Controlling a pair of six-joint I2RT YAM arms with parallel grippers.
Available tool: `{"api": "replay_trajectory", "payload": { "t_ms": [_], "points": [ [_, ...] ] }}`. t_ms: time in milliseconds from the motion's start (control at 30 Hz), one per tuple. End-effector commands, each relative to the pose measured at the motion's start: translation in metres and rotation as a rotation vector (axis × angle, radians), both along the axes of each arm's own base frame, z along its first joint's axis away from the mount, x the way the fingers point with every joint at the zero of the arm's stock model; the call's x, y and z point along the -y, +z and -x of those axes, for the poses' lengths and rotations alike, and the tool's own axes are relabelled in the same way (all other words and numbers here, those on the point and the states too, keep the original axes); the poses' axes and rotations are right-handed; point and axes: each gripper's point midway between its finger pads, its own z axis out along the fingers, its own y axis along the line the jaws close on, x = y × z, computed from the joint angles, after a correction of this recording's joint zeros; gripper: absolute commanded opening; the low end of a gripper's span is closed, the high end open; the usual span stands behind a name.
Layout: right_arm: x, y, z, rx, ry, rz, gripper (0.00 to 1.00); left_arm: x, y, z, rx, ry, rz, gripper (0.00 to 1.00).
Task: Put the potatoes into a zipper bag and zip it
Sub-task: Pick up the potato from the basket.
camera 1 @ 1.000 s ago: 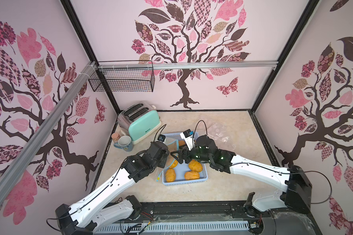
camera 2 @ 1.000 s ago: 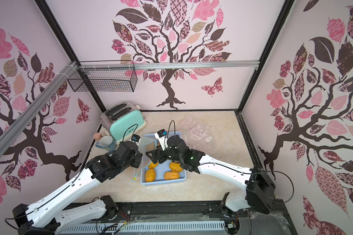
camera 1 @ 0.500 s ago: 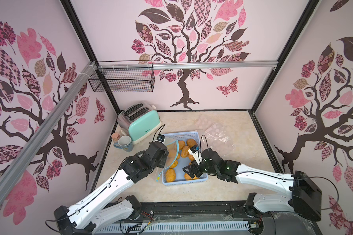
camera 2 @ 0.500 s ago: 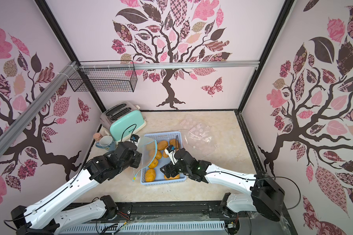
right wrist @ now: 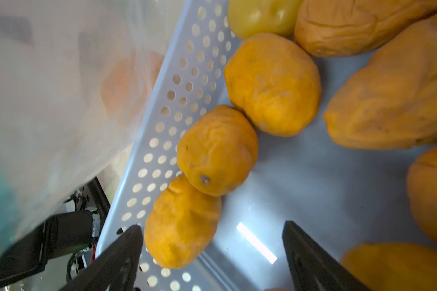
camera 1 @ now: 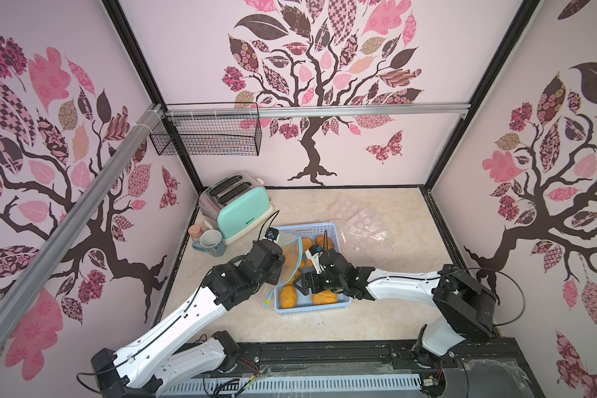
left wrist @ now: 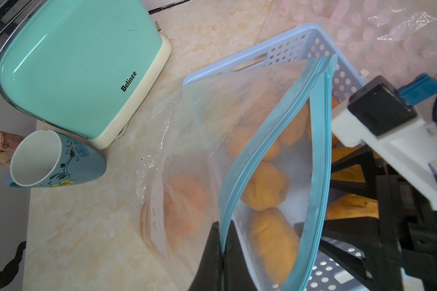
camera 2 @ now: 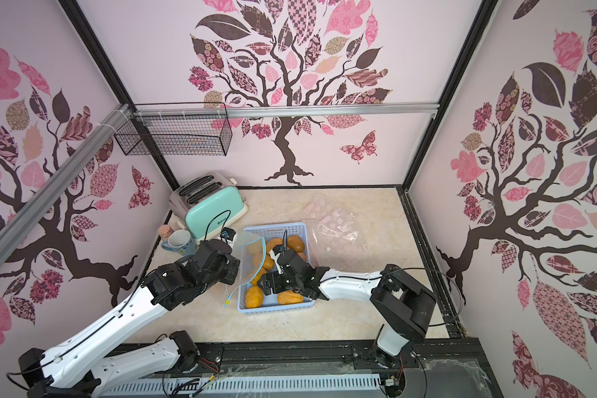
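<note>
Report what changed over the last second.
The right tool came down from above the basket, beside the mouth of the zipper bag, to low over the potatoes, jaws open, empty. Unchanged: left tool shut on the bag's rim; basket in place.

Top views look steeply down; wrist views hover close above basket.

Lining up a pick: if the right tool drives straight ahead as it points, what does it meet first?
Probably the nearest potato by the basket wall, between its open jaws; depth is unclear.
</note>
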Motion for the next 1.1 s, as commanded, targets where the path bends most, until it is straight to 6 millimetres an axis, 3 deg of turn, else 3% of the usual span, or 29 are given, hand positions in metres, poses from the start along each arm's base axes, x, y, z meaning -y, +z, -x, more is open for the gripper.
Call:
{"api": "replay_trajectory", "payload": {
  "t_ms": [0,200,567,1067],
  "points": [
    [-0.014,0.010,-0.017,0.004,-0.070,-0.044,0.90,-0.003,-0.005,0.003,0.000,-0.009,-0.012,0.00],
    [-0.024,0.001,-0.029,-0.033,-0.107,-0.021,0.89,-0.002,-0.005,0.003,0.002,-0.013,-0.009,0.00],
    [-0.031,-0.020,-0.032,-0.088,-0.113,0.033,0.86,-0.001,-0.007,0.003,-0.004,-0.017,-0.011,0.00],
    [-0.044,-0.029,-0.025,-0.134,-0.052,0.020,0.71,-0.001,-0.008,0.003,-0.010,-0.018,-0.015,0.00]
  ]
}}
